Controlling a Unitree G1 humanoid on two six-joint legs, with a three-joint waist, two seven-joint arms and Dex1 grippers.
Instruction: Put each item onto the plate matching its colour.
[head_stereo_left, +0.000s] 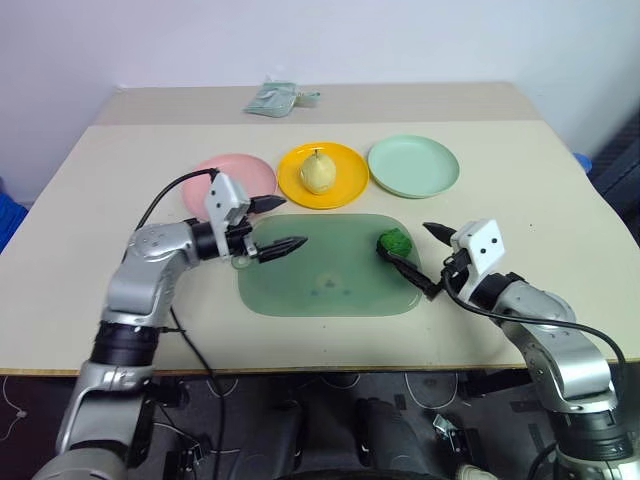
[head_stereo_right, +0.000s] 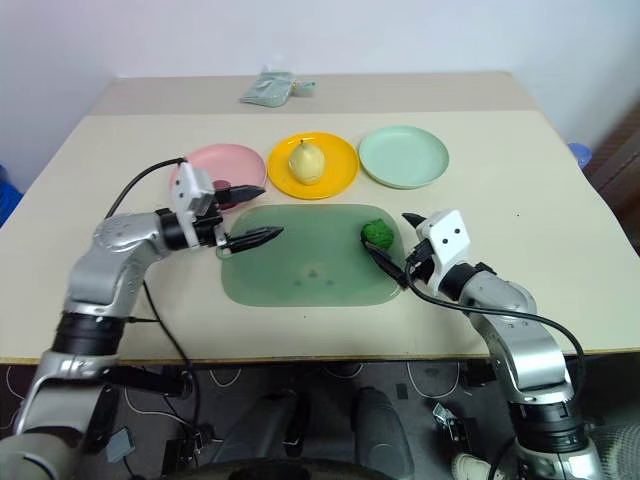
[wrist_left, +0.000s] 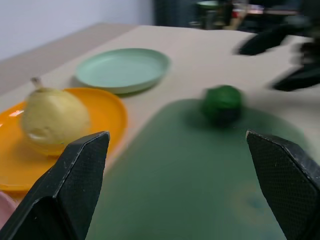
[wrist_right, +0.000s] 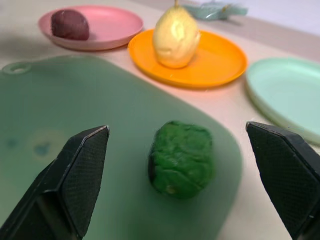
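On the beige table (head_stereo_left: 90, 290), both grippers gape wide and empty over the green mat (head_stereo_left: 325, 285), the right gripper (head_stereo_left: 427, 258) just beside the bumpy green piece (head_stereo_left: 395, 242) at its right edge, the left gripper (head_stereo_left: 277, 225) at its left edge; beyond the mat the pear (head_stereo_left: 318, 171) sits on the orange-yellow plate (head_stereo_left: 350, 185) and the red-purple piece (wrist_right: 70, 24) on the pink plate (wrist_right: 115, 25)

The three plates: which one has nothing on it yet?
The pale mint green plate, farthest toward the robot's right, is bare. The pink plate holds the dark red-purple piece, and the orange-yellow plate holds the pear.

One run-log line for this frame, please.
yellow pear on orange plate | red piece on pink plate | green piece on mat, right gripper open around it | left gripper open
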